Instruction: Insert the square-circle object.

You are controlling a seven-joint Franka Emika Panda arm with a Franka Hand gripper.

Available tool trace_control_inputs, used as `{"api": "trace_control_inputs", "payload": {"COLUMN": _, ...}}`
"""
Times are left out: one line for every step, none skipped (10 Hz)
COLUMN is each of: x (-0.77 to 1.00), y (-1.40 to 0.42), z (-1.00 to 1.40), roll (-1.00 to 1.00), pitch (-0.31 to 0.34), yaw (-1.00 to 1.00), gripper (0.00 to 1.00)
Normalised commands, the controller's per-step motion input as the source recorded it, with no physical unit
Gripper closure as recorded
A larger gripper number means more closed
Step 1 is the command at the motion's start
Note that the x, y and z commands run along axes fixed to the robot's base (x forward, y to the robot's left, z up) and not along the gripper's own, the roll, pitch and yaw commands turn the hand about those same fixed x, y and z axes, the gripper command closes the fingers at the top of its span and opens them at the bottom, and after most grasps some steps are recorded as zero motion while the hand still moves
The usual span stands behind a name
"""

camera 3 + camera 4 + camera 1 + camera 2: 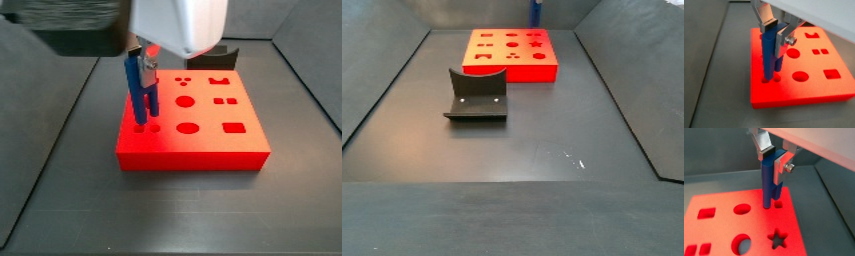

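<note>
The square-circle object [769, 52] is a slim bright-blue peg of two joined bars, held upright. My gripper [777, 31] is shut on its upper end, a silver finger [785, 162] on each side. The peg's lower end hovers just above the top of the red block [811, 92], over a small pair of holes near one edge. A small square hole [778, 204] shows right beside the tip. In a side view the peg [140, 95] stands over the block's [201, 155] left part, under my gripper [144, 62].
The red block [502, 70] has several shaped holes: circles, squares, a star. The dark fixture [476, 97] stands on the grey floor in front of the block, and shows behind it in a side view [221, 58]. Bin walls rise on all sides.
</note>
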Motion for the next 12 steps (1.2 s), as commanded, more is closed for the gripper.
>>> {"api": "trace_control_inputs", "payload": {"x": 0.0, "y": 0.0, "z": -0.03, "roll": -0.01, "pitch": 0.05, "yaw": -1.0, "gripper": 1.0}}
{"api": "trace_control_inputs", "payload": {"x": 0.0, "y": 0.0, "z": -0.07, "roll": 0.0, "pitch": 0.059, "yaw": -1.0, "gripper": 1.0}}
{"api": "trace_control_inputs", "payload": {"x": 0.0, "y": 0.0, "z": -0.09, "roll": 0.0, "pitch": 0.074, "yaw": -1.0, "gripper": 1.0}}
{"api": "trace_control_inputs", "payload": {"x": 0.0, "y": 0.0, "z": -0.14, "roll": 0.0, "pitch": 0.076, "yaw": -0.99, "gripper": 1.0}}
{"api": "trace_control_inputs", "payload": {"x": 0.0, "y": 0.03, "z": -0.2, "roll": 0.0, "pitch": 0.087, "yaw": -0.94, "gripper": 1.0}}
{"api": "trace_control_inputs", "payload": {"x": 0.0, "y": 0.04, "z": -0.21, "roll": 0.0, "pitch": 0.106, "yaw": -0.91, "gripper": 1.0}}
{"api": "trace_control_inputs", "payload": {"x": 0.0, "y": 0.02, "z": -0.19, "roll": 0.01, "pitch": 0.127, "yaw": -0.89, "gripper": 1.0}}
{"api": "trace_control_inputs", "payload": {"x": 0.0, "y": 0.0, "z": -0.11, "roll": 0.02, "pitch": 0.156, "yaw": -0.83, "gripper": 1.0}}
{"api": "trace_control_inputs", "payload": {"x": 0.0, "y": 0.0, "z": 0.0, "roll": 0.05, "pitch": 0.197, "yaw": -0.75, "gripper": 1.0}}
{"api": "trace_control_inputs", "payload": {"x": 0.08, "y": -0.11, "z": 0.05, "roll": 0.06, "pitch": 0.183, "yaw": -0.65, "gripper": 1.0}}
{"api": "trace_control_inputs", "payload": {"x": 0.2, "y": -0.13, "z": 0.05, "roll": 0.07, "pitch": 0.163, "yaw": -0.56, "gripper": 1.0}}
{"api": "trace_control_inputs", "payload": {"x": 0.35, "y": -0.19, "z": 0.02, "roll": 0.1, "pitch": 0.14, "yaw": -0.44, "gripper": 1.0}}
